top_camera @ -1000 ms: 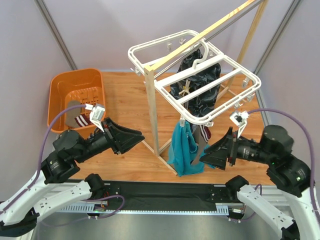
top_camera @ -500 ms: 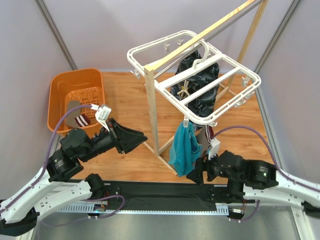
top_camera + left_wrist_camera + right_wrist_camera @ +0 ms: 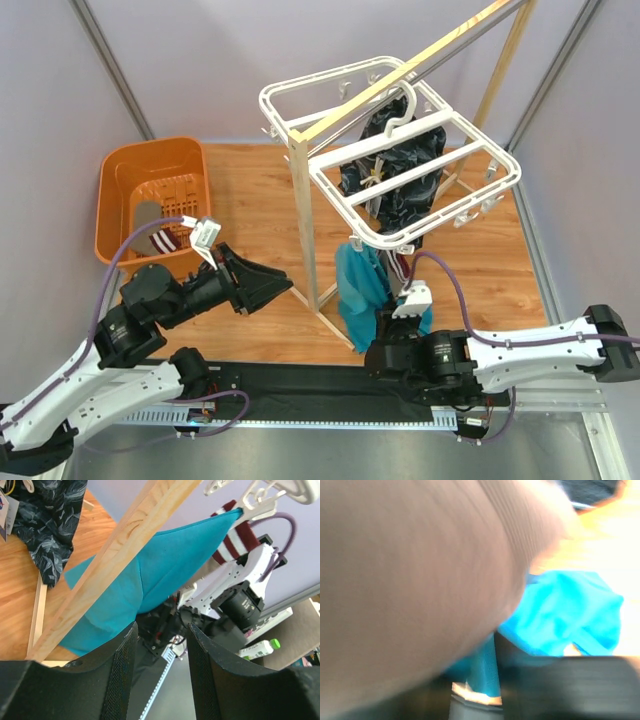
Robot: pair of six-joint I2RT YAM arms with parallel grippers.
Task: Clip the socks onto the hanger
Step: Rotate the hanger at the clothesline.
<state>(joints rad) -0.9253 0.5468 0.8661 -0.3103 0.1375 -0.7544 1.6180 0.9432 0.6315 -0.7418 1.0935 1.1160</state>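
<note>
left claw [image 3: 161,630] agape, one sock [image 3: 150,213] in orange basket [image 3: 120,165]

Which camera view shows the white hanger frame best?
Top external: the whole hanger shows there, rim, cross bars and hook. The left wrist view catches only a clip and a bit of rim at its top edge. The right wrist view is blurred and shows none of it.
</note>
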